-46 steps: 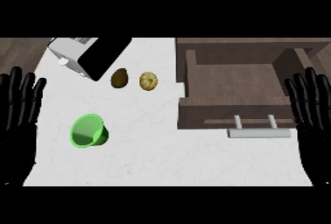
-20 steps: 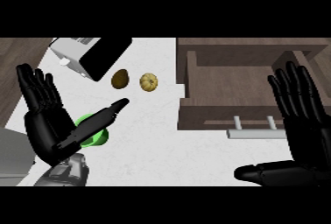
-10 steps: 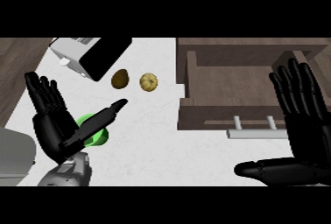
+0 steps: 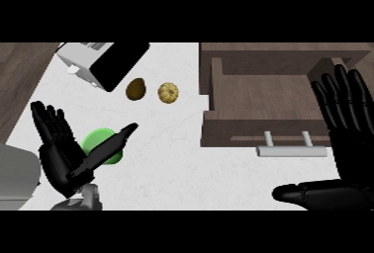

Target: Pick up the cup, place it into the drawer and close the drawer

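At left, the left hand (image 4: pixel 64 153) is spread, thumb across the green cup (image 4: pixel 101 145) on the counter (image 4: pixel 182 168), holding nothing. Behind lie a toaster (image 4: pixel 102 60) and two small foods (image 4: pixel 152 91). Further right, the open drawer (image 4: pixel 252 99) sits beneath the spread right hand (image 4: pixel 349 133).

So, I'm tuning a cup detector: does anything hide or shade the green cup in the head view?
Head view: the left hand covers part of the green cup, its thumb crossing the rim; lighting is flat, no glare; only faint shadow beside the drawer handle.
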